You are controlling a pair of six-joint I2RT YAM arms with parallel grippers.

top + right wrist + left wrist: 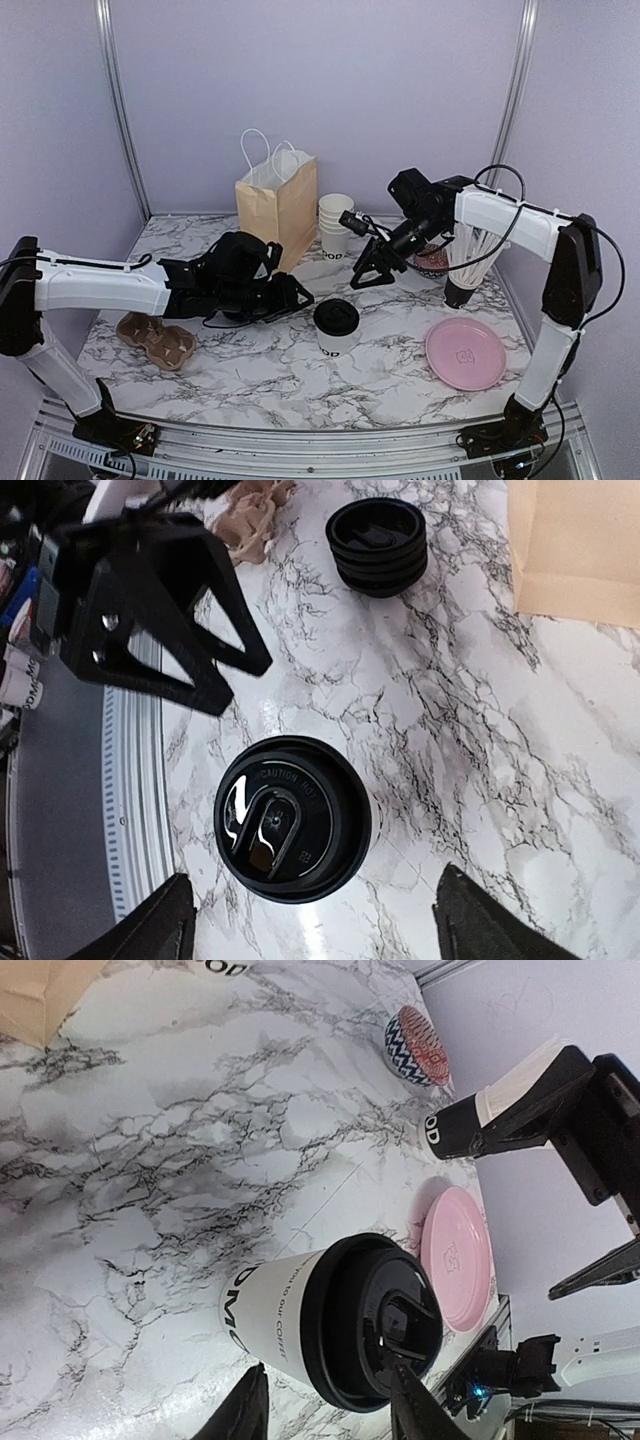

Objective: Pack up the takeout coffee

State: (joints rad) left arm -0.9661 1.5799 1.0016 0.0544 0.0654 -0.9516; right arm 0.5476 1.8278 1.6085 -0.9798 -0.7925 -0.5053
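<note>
The takeout coffee [336, 325] stands upright mid-table, a white paper cup with a black lid [292, 818] and dark lettering [262, 1312]. My left gripper [298, 298] hangs low just left of the cup. In the left wrist view its fingers [243, 1408] are short of the cup, open, gripping nothing. My right gripper [378, 268] hovers above and behind the cup. In the right wrist view the lid lies below and between its fingers [485, 925], which are spread wide.
A brown paper bag [278, 205] stands at the back beside a stack of lidless white cups [335, 225]. Loose black lids [378, 545] sit near the bag. A brown cup carrier [155, 340] lies left. A pink plate [465, 352], patterned bowl [418, 1045] and dark cup of white sticks [465, 262] are right.
</note>
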